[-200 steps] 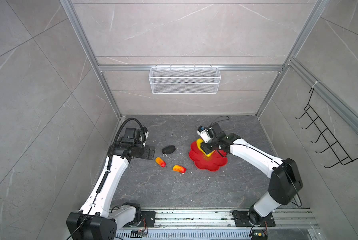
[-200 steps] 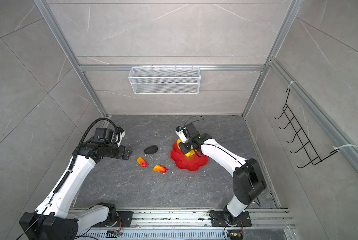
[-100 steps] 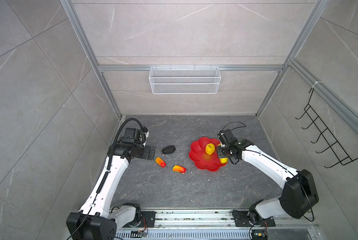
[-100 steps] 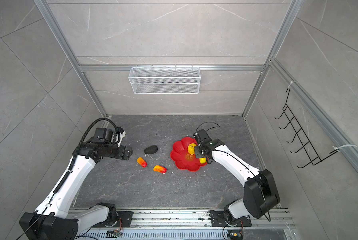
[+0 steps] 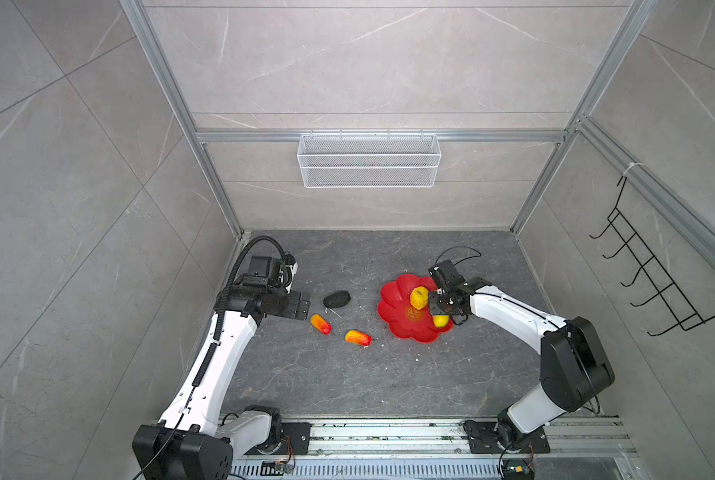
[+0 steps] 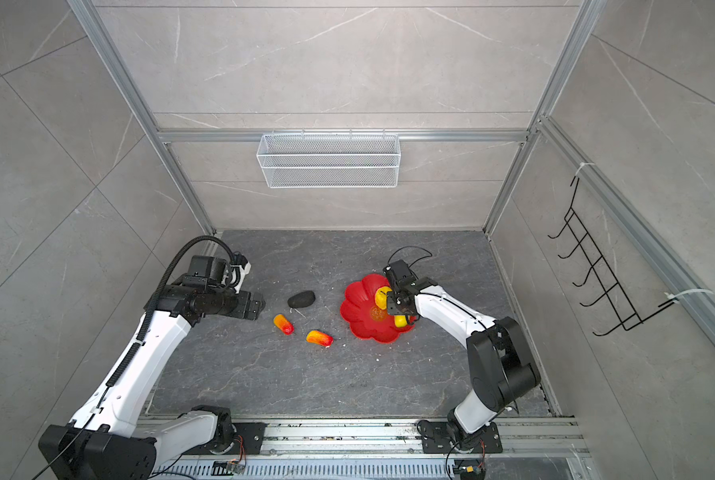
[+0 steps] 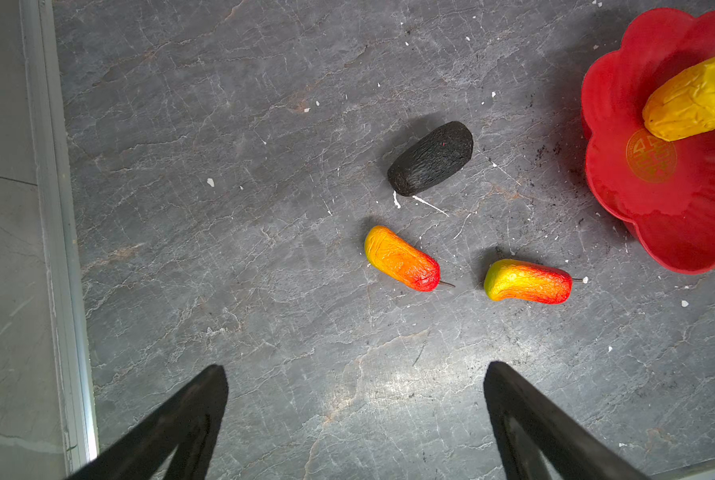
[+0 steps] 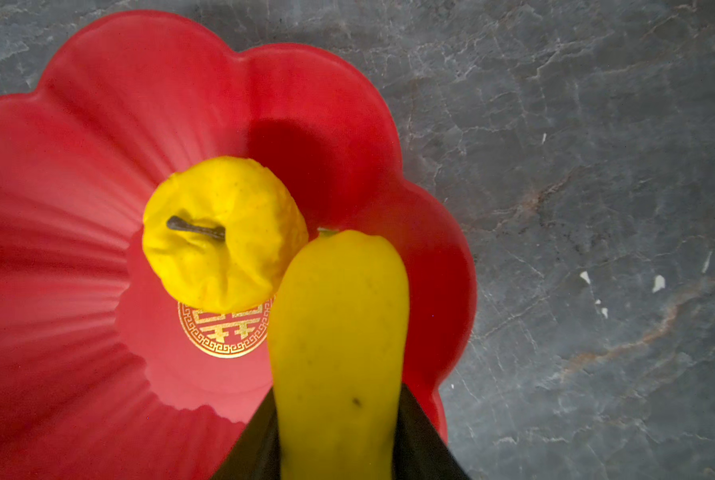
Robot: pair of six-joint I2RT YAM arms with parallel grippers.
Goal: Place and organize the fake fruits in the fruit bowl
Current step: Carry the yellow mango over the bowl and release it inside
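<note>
The right end effector (image 8: 339,432) clasped the long fruit (image 8: 339,311) over the bowl (image 5: 393,291), beside the round fruit (image 5: 418,297); only its wrist view showed the grip. The left end effector (image 7: 356,374) gaped empty; the black fruit (image 7: 430,158) and orange fruits (image 7: 401,258) (image 7: 528,281) lay left of the bowl.

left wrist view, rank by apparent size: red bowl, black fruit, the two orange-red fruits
1. red bowl, though cut off at the edge
2. black fruit, slightly bulkier
3. orange-red fruit nearer the bowl and farther orange-red fruit: look alike, can't rank

Bright even overhead light; soft shadows; bowed edges; glare on grey tabletop.
</note>
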